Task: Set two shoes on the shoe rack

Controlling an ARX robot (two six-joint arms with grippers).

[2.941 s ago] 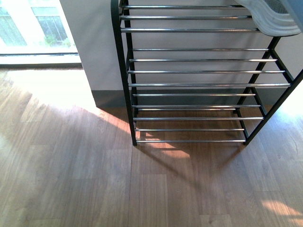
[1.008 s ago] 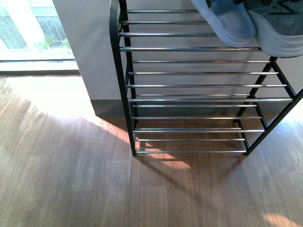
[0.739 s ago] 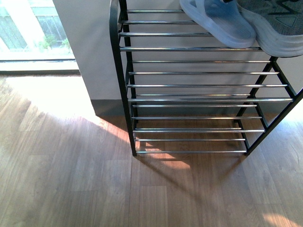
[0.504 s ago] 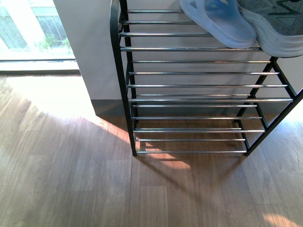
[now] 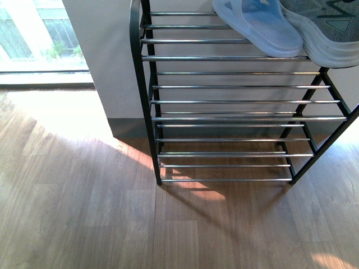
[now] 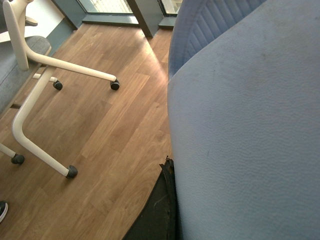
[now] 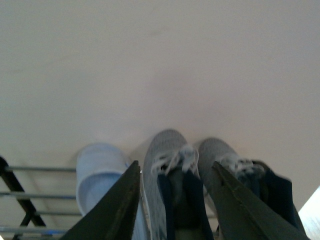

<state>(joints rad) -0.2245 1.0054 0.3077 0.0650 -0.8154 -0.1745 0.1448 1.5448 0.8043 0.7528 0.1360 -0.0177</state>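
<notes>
Two grey knit sneakers (image 7: 167,182) (image 7: 227,162) stand side by side on the shoe rack's top tier. In the front view only one grey sneaker (image 5: 328,33) shows, at the top right of the shoe rack (image 5: 224,101). A pale blue slipper (image 5: 261,28) lies on the top rods beside it. My left gripper (image 6: 172,167) is shut on another pale blue slipper (image 6: 240,125), which fills the left wrist view. My right gripper (image 7: 176,163) is open, its jaws wide apart in front of the sneakers. The slipper (image 7: 97,172) sits just beside them.
A white-legged chair on casters (image 6: 65,75) stands on the wood floor (image 5: 84,196) to the left. A grey wall (image 5: 106,56) is behind the rack and a bright window (image 5: 33,33) at far left. Lower rack tiers hold nothing.
Over the last second the pale blue slipper has lain flat on the top rods, beside the grey sneaker. Since half a second ago almost nothing but my right gripper moved.
</notes>
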